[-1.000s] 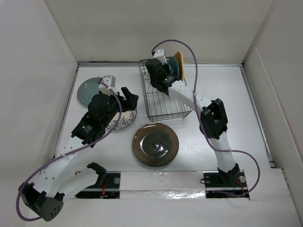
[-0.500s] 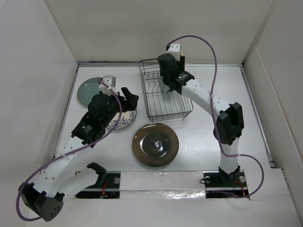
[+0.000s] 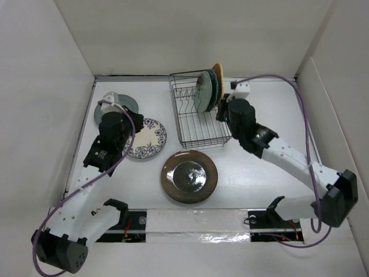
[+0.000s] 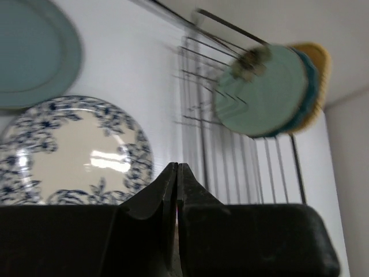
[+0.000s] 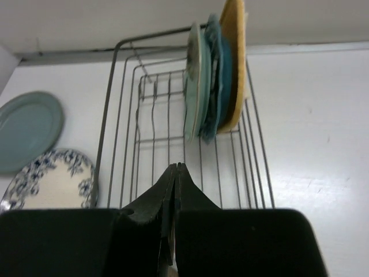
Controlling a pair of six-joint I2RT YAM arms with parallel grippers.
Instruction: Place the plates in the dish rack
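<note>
Three plates are standing on edge in the far right corner of the rectangular black wire dish rack [image 3: 196, 130] as we look down from overhead. The pale mint round plate [image 3: 203, 92] is on the left of the trio, the dark teal scalloped plate [image 3: 211, 85] is tucking in behind it, and the orange-tan plate [image 3: 218, 74] is at the back. Three more are lying flat on the white worktop [image 3: 277, 109]. The grey-green plate [image 3: 127, 105] is far left and partly under the left arm. The white plate with blue floral pattern [image 3: 149, 138] is just beside it, and the large glossy brown plate [image 3: 189, 176] is sitting near the rack's near edge. The left claw [image 3: 136, 119] is hovering where the two left-hand plates meet. The right claw [image 3: 222, 109] is hanging just outside the rack's right side, beside the standing trio.

Over to the left wrist. The picture is blurring, but the claw's two black fingers are pressing together with nothing between them. They are sitting above the floral plate's rim, with the rack and its three plates ahead to the right.

Right wrist now. Its fingers are meeting tip to tip, empty, and pointing along the rack's wire floor. The mint, teal and orange plates are leaning together at the far end, and the grey-green and floral plates are showing at the left.
</note>
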